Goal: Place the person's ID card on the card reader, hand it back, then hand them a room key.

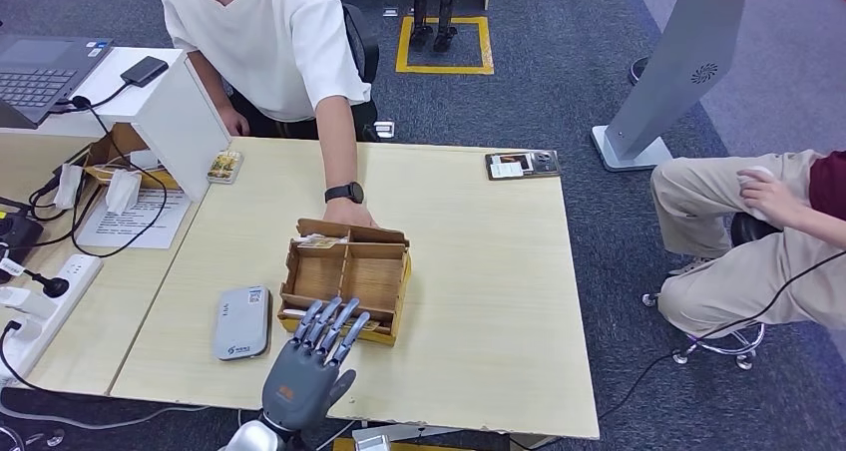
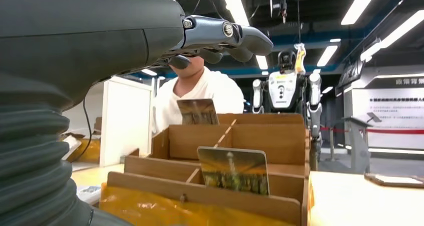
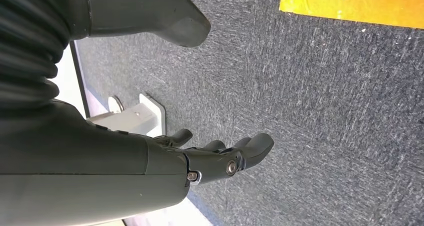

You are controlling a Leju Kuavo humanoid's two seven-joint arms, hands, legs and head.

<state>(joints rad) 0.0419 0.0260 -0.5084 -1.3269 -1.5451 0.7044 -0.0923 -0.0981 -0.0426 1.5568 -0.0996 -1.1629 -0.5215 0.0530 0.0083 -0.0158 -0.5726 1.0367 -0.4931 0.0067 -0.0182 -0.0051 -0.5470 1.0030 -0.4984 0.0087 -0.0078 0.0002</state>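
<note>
My left hand hovers open over the table's near edge, its fingers spread toward the near rim of a wooden divided box. In the left wrist view a picture-printed card stands upright in the box's near compartment, below my fingers. A second card stands at the far side. The grey card reader lies flat just left of the box. The person's hand, with a black watch, rests at the box's far rim beside a card. My right hand hangs over the carpet holding nothing.
A dark flat item lies at the table's far right edge. A white stand with a laptop, cables and a power strip crowd the left. A second person sits to the right.
</note>
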